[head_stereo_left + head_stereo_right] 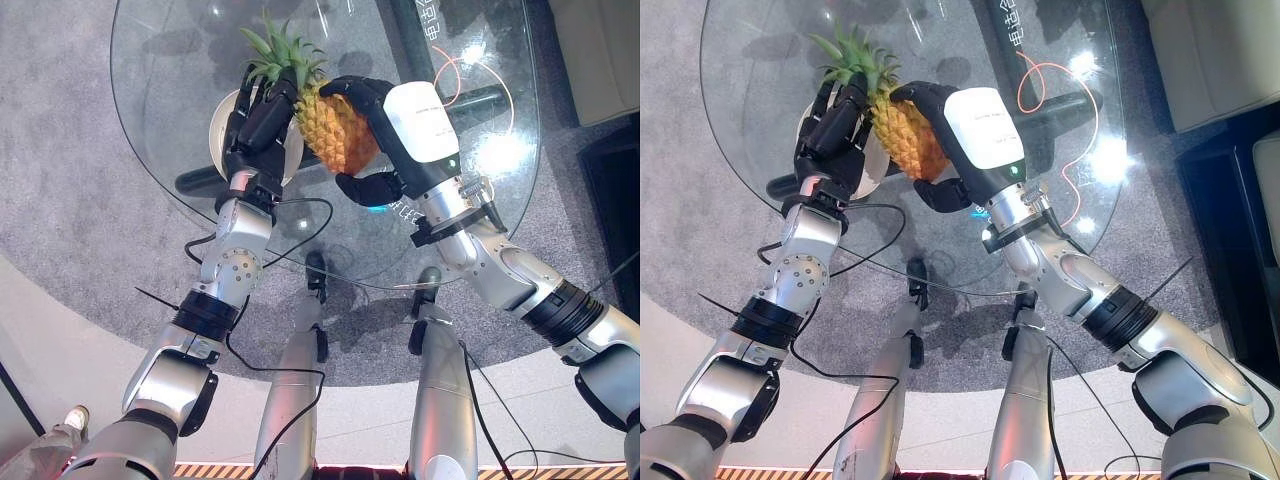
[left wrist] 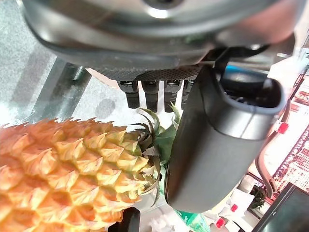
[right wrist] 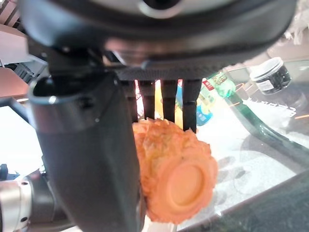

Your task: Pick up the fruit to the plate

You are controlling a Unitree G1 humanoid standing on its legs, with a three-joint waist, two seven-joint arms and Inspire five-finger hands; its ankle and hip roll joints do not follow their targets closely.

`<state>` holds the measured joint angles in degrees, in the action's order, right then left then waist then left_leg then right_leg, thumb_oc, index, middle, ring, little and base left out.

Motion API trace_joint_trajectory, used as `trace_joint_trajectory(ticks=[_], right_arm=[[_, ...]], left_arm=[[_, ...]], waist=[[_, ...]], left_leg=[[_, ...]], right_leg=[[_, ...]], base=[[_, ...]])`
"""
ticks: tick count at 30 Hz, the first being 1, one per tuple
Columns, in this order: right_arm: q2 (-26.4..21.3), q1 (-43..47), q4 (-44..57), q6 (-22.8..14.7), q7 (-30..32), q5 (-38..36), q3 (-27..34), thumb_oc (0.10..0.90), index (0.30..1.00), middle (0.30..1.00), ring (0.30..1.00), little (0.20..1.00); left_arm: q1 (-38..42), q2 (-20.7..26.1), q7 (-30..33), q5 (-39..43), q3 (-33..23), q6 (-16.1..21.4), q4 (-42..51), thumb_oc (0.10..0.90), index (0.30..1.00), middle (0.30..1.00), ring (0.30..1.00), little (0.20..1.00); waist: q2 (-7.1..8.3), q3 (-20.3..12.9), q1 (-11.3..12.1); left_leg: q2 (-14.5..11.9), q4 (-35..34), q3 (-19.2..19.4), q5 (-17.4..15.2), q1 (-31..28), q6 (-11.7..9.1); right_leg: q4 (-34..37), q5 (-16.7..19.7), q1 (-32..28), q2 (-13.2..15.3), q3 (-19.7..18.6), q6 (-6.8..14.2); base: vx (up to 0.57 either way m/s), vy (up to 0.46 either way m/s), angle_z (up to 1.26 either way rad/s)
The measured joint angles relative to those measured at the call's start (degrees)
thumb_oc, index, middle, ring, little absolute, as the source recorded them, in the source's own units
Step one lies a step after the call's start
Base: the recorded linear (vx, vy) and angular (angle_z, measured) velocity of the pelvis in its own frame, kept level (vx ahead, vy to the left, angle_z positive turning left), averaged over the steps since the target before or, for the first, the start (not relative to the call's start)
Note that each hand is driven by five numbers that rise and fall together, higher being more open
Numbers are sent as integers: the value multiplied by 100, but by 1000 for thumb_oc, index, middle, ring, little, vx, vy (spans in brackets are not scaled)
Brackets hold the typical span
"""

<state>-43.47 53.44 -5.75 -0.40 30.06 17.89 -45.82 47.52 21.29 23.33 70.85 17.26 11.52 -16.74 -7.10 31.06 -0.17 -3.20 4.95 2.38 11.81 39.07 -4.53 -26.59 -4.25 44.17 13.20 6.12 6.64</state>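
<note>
A pineapple (image 1: pixel 338 128) hangs tilted above the round glass table (image 1: pixel 170 60), held by my right hand alone. My right hand (image 1: pixel 400 130) has its fingers curled over the yellow body and its thumb under it; the fruit's flat base (image 3: pixel 186 186) faces the right wrist camera. At the leafy end, my left hand (image 1: pixel 262 118) is open beside the green crown (image 2: pixel 159 137). A white plate (image 1: pixel 219 125) lies on the glass under the left hand, partly hidden by it.
A dark green table frame (image 1: pixel 470 100) and a thin orange cable (image 1: pixel 1040 75) show through the glass. Grey carpet (image 1: pixel 60 150) surrounds the table. A white-lidded jar (image 3: pixel 270 75) and bottles (image 3: pixel 217 84) stand beyond. A person's shoe (image 1: pixel 76 416) is at the lower left.
</note>
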Motion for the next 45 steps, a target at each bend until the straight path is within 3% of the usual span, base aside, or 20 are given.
trace_joint_trajectory(ticks=[20,45], right_arm=[[5,37,10,2,2,-54,-88,100,300,300,300,200],[0,70,69,1,119,-59,-85,100,300,300,300,200]], left_arm=[[63,-4,451,-306,9,-156,0,800,900,900,900,900],[86,14,-405,190,23,-158,-2,800,900,900,900,900]], waist=[[0,0,2],[0,0,-14]], left_leg=[[0,-1,0,0,0,0],[1,1,1,6,-24,6]], right_leg=[[3,0,-1,0,0,0],[1,7,-29,2,0,1]], base=[[0,0,0],[0,0,0]])
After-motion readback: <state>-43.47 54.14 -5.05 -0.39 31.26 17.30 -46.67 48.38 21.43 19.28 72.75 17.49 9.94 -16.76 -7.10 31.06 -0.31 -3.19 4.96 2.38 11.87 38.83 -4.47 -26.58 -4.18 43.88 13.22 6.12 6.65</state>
